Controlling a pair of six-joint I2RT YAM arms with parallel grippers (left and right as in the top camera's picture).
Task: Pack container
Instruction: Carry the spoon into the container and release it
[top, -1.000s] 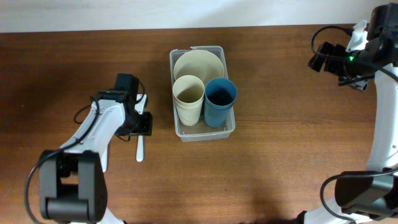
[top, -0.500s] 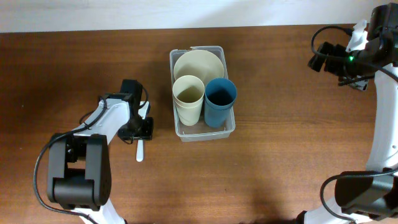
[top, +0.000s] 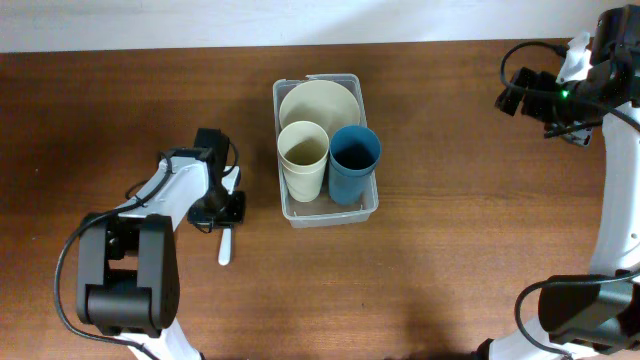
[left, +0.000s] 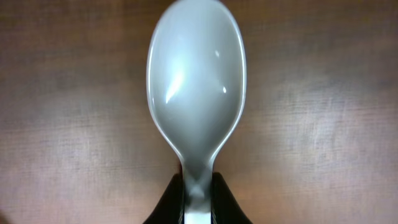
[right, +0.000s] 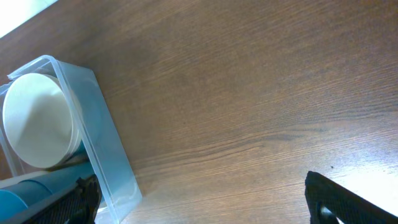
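Observation:
The clear plastic container (top: 286, 208) stands at the table's middle. It holds a cream bowl (top: 320, 103), a cream cup (top: 303, 150) and a blue cup (top: 355, 155). A white spoon (top: 225, 245) lies on the table left of the container. My left gripper (top: 222, 208) is shut on the spoon's handle; the spoon's bowl (left: 196, 78) fills the left wrist view, with the fingers (left: 199, 205) pinching its neck. My right gripper (top: 520, 95) is open and empty at the far right. The right wrist view shows the container (right: 102, 149) with the cream bowl (right: 37, 118).
The table is dark brown wood (top: 460, 250). A pale wall edge runs along the far side (top: 300, 20). Cables hang by the right arm (top: 545, 60).
My left gripper has shifted slightly right and nearer over the spoon during the last second. The spoon has moved a little nearer. The right arm has not moved.

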